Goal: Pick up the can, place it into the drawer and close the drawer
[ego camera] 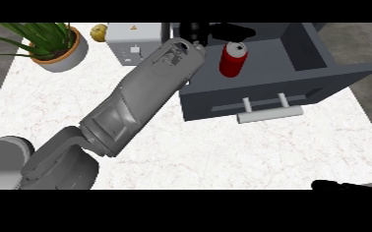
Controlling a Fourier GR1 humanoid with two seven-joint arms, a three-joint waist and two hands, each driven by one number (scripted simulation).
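A red can (232,60) with a silver top stands upright inside the open dark grey drawer (320,73), near its back left part. My left forearm crosses the counter diagonally from the lower left. My left hand (195,31) hovers just behind and above the can, its black fingers (234,30) spread out and apart from it, so the hand is open. The drawer is pulled out, and its pale bar handle (270,112) faces me. Only a sliver of my right hand (338,185) shows at the lower right edge.
A potted green plant (56,43) stands at the back left. Beside it sits a white box-like appliance (135,42) with a yellowish round item (99,31) at its left. The white marble counter (218,152) stretches in front of the drawer.
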